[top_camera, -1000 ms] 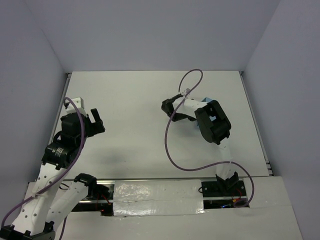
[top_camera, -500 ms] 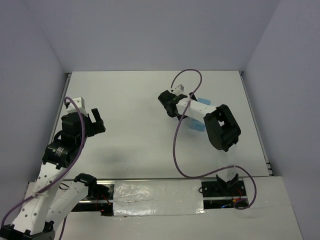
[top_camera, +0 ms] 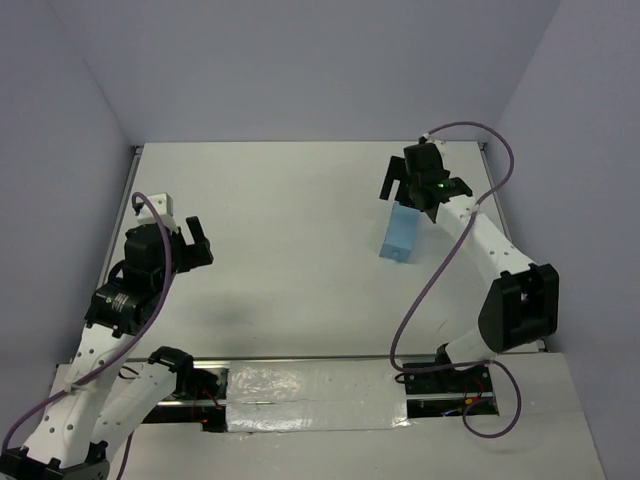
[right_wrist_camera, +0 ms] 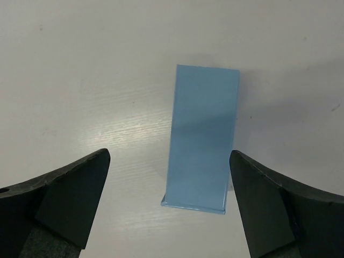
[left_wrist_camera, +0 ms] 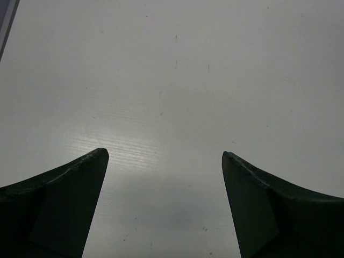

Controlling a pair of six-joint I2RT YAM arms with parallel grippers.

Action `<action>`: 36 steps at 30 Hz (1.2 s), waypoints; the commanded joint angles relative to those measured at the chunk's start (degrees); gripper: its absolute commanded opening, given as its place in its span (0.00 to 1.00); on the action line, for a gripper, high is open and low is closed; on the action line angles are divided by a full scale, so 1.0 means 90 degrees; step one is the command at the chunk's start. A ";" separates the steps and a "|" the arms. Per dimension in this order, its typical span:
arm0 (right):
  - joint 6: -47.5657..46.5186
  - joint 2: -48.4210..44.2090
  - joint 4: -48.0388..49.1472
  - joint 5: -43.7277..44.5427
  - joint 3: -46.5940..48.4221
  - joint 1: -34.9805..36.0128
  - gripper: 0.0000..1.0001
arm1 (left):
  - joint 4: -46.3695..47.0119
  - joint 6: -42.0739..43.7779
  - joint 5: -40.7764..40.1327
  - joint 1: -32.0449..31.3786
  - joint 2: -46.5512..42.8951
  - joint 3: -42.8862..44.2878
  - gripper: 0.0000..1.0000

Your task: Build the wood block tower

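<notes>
The left tool (top_camera: 190, 243) hung nearest the arm bases, over the left part of the white tabletop (top_camera: 280, 220). In the left wrist view its two dark fingers (left_wrist_camera: 59, 199) were spread wide (left_wrist_camera: 164, 155). Only the scuffed tabletop (left_wrist_camera: 177, 80) showed between and beyond them.

Farther off, the right arm reached out long, with a purple cable (top_camera: 430, 290) looping beside it. The right tool (top_camera: 424, 190) was held above the far right part of the tabletop. Its fingers (right_wrist_camera: 59, 199) also stood wide apart (right_wrist_camera: 169, 154) and gripped nothing.

Below that tool lay a light blue rectangular box (right_wrist_camera: 203, 137), framed by the gap between the fingers and nearer the right finger than the left. It touched neither finger. Its long axis ran away from the tool, nearly in line with the gap and leaning slightly to the right toward the far end. A thin lip edged the short end closest to the tool. The white tabletop (right_wrist_camera: 80, 64) surrounded the box on all sides.

From the top external view, the box (top_camera: 401, 234) lay with its far end just under the right tool and its near end pointing back toward the arm bases, slightly to the left.

No view showed any wood blocks other than the light blue box. Their place, their long axis and the way they pointed could not be told.
</notes>
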 commanded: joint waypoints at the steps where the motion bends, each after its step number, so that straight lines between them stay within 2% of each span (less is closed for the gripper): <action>1: 0.0593 0.0375 0.0008 -0.0446 -0.0156 -0.0096 1.00 | 0.0305 0.0148 0.0201 -0.0040 -0.0079 -0.0035 0.99; 7: 0.0944 0.0923 0.0144 -0.0280 -0.0292 -0.0165 1.00 | 0.0315 0.0197 0.0289 -0.0049 -0.0069 -0.0045 0.99; 22: 0.0808 0.0689 0.0174 0.0432 -0.0586 -0.0204 1.00 | 0.0383 0.0256 0.0475 -0.0089 -0.0078 -0.0074 0.99; 32: 0.0584 0.1167 0.0506 0.0004 -0.0801 -0.0389 1.00 | 0.0393 0.0256 0.0504 -0.0147 -0.0059 -0.0074 0.99; 34: 0.0506 0.1303 0.0564 -0.0133 -0.0791 -0.0380 0.97 | 0.0393 0.0256 0.0495 -0.0157 -0.0049 -0.0074 1.00; 36: 0.0370 0.1304 0.0730 -0.0357 -0.0859 -0.0380 0.81 | 0.0383 0.0256 0.0485 -0.0167 -0.0069 -0.0065 0.99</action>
